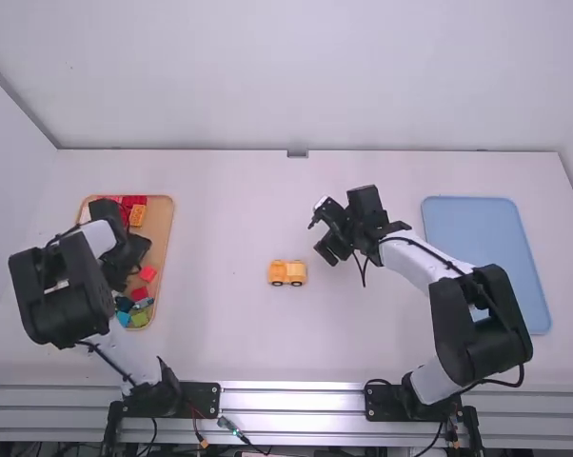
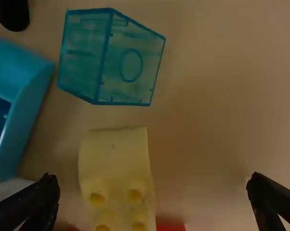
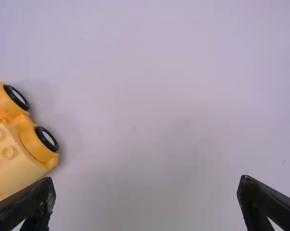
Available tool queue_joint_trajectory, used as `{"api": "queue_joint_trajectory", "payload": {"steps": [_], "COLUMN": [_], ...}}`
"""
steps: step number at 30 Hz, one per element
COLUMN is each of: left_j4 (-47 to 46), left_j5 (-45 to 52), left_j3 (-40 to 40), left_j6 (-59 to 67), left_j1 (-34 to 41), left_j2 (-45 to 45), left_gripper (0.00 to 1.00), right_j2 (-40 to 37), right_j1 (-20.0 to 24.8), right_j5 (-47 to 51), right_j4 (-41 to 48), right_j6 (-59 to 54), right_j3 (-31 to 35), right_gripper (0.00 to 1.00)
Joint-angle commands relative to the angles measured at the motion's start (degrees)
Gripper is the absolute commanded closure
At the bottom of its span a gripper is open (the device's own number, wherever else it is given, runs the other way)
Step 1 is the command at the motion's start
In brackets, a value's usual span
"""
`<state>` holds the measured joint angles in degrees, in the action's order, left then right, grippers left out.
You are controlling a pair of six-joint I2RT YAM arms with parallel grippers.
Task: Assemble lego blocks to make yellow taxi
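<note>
At the near end of the tan tray (image 1: 156, 227), small bricks (image 1: 139, 318) lie loose. Over the tray, left gripper (image 2: 153, 178) wide, nothing held. Below it a studded yellow brick (image 2: 115, 161), beside it a clear blue cube (image 2: 109, 60).

Handling, by my judgement: hard plastic, light, stiff, smooth enough to skid or spin if caught at a corner. Take the yellow brick across two flat opposite sides, low, studs left free. The cube looks thin-walled; gentle, square pinch.

Further out, on bare table between the two arms: toy car (image 1: 286, 273), upright on its wheels, pale block on its back. Likely light and inclined to roll if nudged. Best hold probably across the body's long flanks, off the wheels; the block may pop loose if lifted by itself. Pressing down from above would need the body steadied.

Just beyond and to the right of the car, right gripper (image 3: 146, 179), also wide and holding nothing.

Lettering: none I can read on car or bricks; no label made out.
</note>
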<state>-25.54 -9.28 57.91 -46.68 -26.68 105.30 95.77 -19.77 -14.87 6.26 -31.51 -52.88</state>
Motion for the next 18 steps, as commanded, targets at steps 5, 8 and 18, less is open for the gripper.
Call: {"api": "queue_joint_trajectory", "payload": {"steps": [5,8,18], "left_j4": [0.5,0.31,-0.98], "left_j5": [-0.63,-0.63,-0.63], "left_j3": [0.74,0.74,0.7], "left_j6": [-0.44,-0.44,-0.42], "left_j1": [0.0,-0.02,-0.02], "left_j2": [1.64,1.64,1.64], "left_gripper": [0.12,0.14,0.54], "right_j2": [-0.59,-0.59,-0.59], "right_j1": [-0.09,-0.09,-0.09], "right_j5": [-0.31,-0.28,-0.28], "right_j4": [0.24,0.2,0.22], "right_j6": [0.24,0.22,0.24], "right_j3": [-0.79,-0.79,-0.79], "right_gripper": [0.01,0.01,0.01]}}
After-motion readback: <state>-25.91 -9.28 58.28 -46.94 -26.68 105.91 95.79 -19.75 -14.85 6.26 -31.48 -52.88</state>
